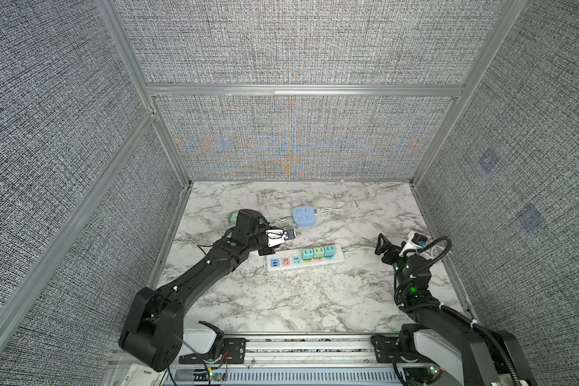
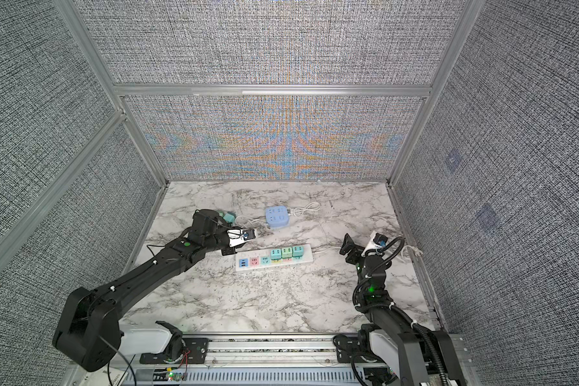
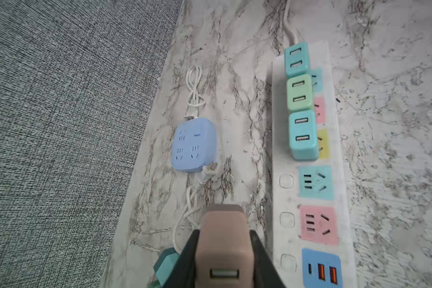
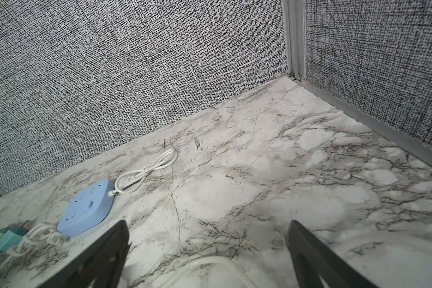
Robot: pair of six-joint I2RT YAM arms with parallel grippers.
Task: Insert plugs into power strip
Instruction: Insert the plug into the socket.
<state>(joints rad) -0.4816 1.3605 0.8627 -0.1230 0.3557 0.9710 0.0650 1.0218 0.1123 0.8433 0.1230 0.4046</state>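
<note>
Left gripper (image 3: 225, 232): clenched on the dusty pink plug (image 3: 222, 251), one finger on each side face. The plug's USB port faces the wrist camera. I cannot see its prongs from here, nor judge how high it sits over the table.

The held plug is clear of the power strip (image 3: 283, 149). It is off the strip's long edge on the button side, about level with the pink socket (image 3: 318, 225) and the blue USB panel (image 3: 321, 268).

The strip lies flat near the middle of the marble table (image 1: 315, 300). Three plugs stand in a row at its cord end, pressed side by side: end teal plug (image 3: 296, 59), green plug (image 3: 299, 92), inner teal plug (image 3: 303, 134). Next along, the teal socket (image 3: 314, 183) is free, as are the pink socket and the USB panel.

A green-and-teal outlet block lies on the table just beside the left gripper. Farther out, toward the back wall, is a blue outlet block (image 3: 193, 147), with a coiled white cord (image 4: 147, 169) coming off it.

Right gripper (image 4: 207, 222): released, fingers spread wide, nothing between them. It hangs over the right side of the table, well apart from the strip. A white cable (image 4: 210, 261) lies under it.
</note>
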